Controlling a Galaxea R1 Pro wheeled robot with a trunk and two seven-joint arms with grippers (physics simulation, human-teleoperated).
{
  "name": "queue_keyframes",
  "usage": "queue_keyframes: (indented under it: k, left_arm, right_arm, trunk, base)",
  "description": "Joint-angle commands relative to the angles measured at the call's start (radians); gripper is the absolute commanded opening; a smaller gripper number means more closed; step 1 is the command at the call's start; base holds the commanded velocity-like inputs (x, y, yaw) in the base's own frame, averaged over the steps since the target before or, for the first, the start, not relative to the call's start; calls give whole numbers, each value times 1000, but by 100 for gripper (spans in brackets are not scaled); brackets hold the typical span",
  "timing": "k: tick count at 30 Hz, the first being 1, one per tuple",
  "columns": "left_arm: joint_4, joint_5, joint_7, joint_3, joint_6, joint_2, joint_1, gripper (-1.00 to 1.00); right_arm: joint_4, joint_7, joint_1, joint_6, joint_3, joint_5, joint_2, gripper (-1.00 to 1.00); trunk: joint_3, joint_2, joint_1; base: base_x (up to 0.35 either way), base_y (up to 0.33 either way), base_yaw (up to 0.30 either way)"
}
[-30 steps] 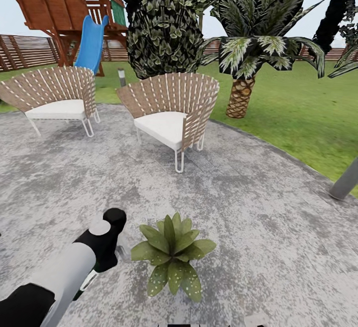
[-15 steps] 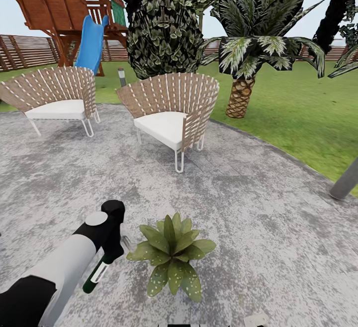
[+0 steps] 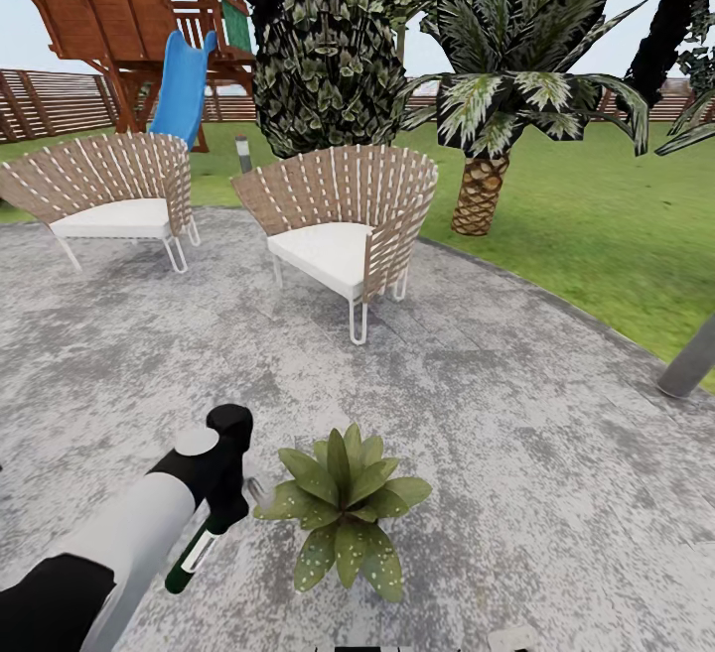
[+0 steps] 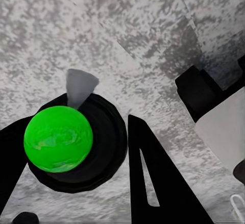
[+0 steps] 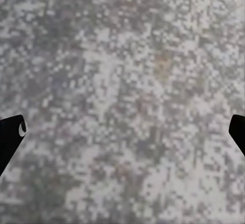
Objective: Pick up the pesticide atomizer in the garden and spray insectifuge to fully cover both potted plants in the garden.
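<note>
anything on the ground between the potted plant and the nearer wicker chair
No. In the head view, the stretch between the potted plant and the nearer wicker chair is bare speckled patio paving.

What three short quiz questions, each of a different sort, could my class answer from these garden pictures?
1. True or false: the left gripper holds the pesticide atomizer.
2. How many wicker chairs stand on the patio?
3. The potted plant stands on: A grass, B paving, C a slide.
Key: 1 true; 2 two; 3 B.
</note>
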Motion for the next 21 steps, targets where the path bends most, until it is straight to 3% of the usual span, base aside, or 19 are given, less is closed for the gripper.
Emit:
queue_keyframes:
  k: [1,6,12,21]
  left_arm:
    - [-1,-5,-9,-16,11,2,2,-100]
    - [-1,-4,-9,-48,12,10,5,-100]
    - [-10,-7,-9,-45,12,15,-11,-100]
    - [-2,-6,-9,-42,11,13,42,-100]
  right_arm:
    - [1,-8,-1,-2,8,0,0,100]
    - [1,-8,-1,-2,8,2,-3,100]
    - [1,-8,-1,-2,8,0,-20,100]
    - [1,-8,-1,-2,8,0,-21,100]
  trunk:
    - [-1,0,0]
    - [-1,0,0]
    - [-1,0,0]
    - [-1,0,0]
  base:
    - [0,0,0]
    - [0,0,0]
    - [0,0,0]
    - [-4,0,0]
